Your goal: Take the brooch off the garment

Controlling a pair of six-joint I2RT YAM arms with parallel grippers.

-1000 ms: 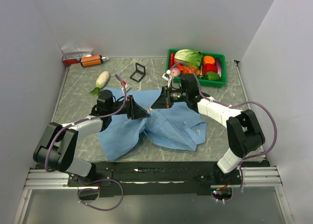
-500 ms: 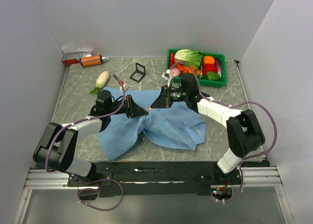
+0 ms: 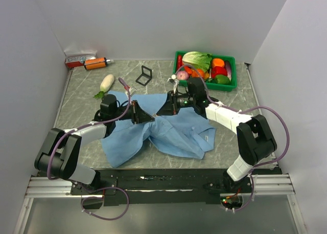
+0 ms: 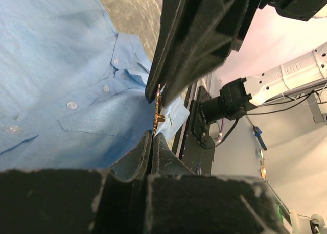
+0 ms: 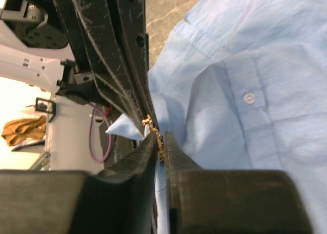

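I can't read the white neck label (image 3: 206, 135); it is too small. The garment (image 4: 61, 65) is thin, wrinkled light blue cloth with white buttons. The brooch (image 4: 157, 111), a slim coppery strip, bridges 2 fingertips. The left gripper (image 4: 153, 136) is pressed together on one end. The right gripper (image 5: 161, 142) shows a narrow slit around the other end, and I can't tell if it grips.

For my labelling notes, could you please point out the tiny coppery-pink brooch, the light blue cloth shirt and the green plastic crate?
tiny coppery-pink brooch (image 4: 158, 113): left wrist view, its middle.
light blue cloth shirt (image 3: 176, 134): top external view, its flat cloth.
green plastic crate (image 3: 225, 87): top external view, its near wall.
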